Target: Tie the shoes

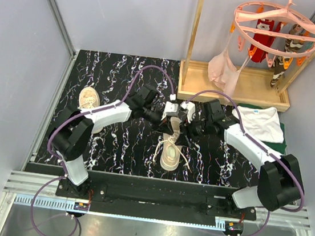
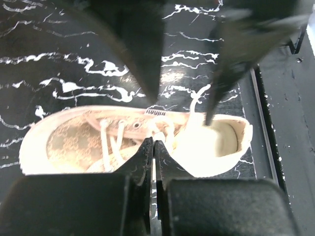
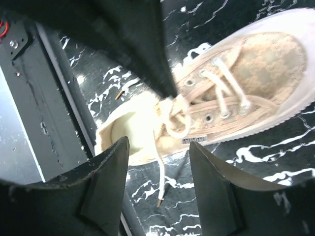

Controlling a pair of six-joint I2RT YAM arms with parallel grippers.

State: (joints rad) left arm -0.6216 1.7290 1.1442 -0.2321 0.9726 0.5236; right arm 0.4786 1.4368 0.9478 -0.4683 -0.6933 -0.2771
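One beige shoe lies in the middle of the black marble table, its opening toward the near edge. It also shows in the left wrist view and the right wrist view. My left gripper hangs over its tongue, shut on a white lace at the knot. My right gripper is open just beside the shoe's opening, holding nothing. A loose lace end lies on the table between its fingers. The second shoe lies at the far left.
A wooden rack base stands at the back right, with a pink hanger ring of small garments above it. A white T-shirt lies on a green cloth at the right. The black front rail runs close behind the shoe's heel.
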